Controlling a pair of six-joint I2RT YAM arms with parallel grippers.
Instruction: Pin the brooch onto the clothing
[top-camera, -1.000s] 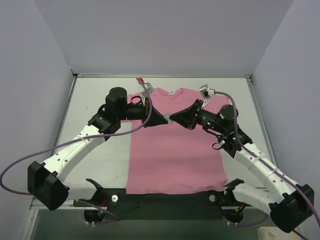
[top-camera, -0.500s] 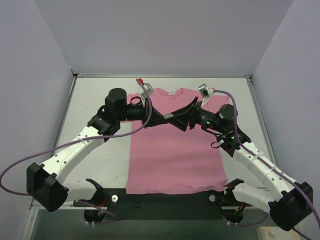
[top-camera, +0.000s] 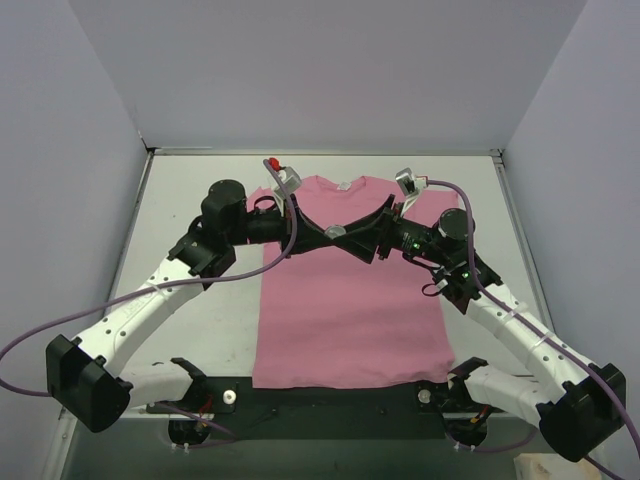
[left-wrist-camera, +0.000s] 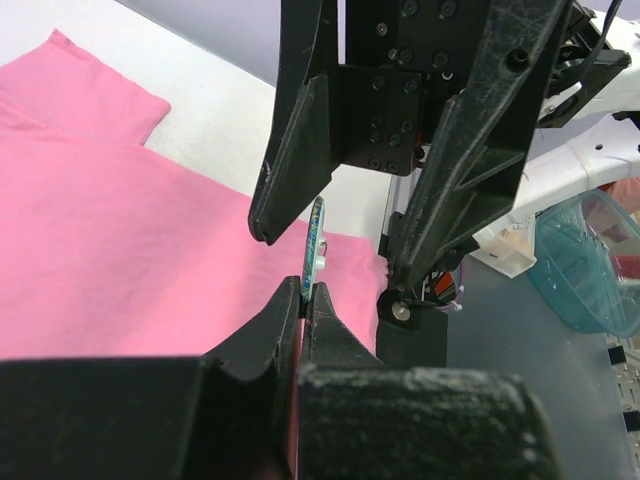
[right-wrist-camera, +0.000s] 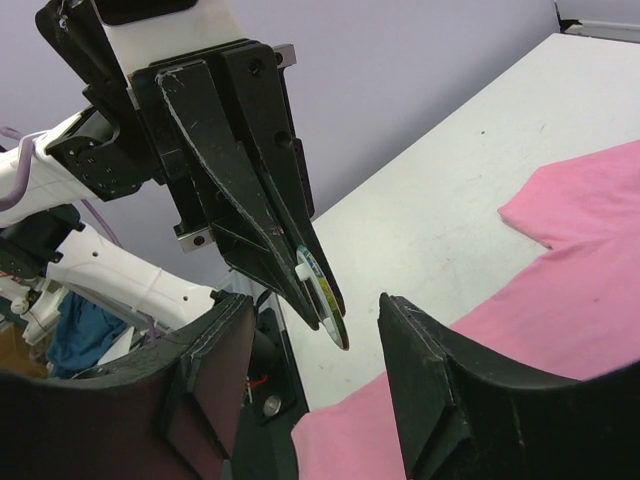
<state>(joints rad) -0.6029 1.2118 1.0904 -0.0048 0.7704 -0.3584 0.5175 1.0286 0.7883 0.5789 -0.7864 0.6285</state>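
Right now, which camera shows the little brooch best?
The right wrist camera: the brooch shows part of its round face there, pinched in the left tool. The left wrist camera sees it only edge-on, and the top camera shows just a tiny speck.

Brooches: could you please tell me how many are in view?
1. The brooch is pinched edge-on in the left gripper above the shirt; others could be hidden.

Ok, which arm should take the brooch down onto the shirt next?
Left. The left gripper is shut on the brooch, holding it edge-on over the pink T-shirt. The right gripper stands open, jaws either side of the disc without clamping it, so it would probably need to regrasp first.
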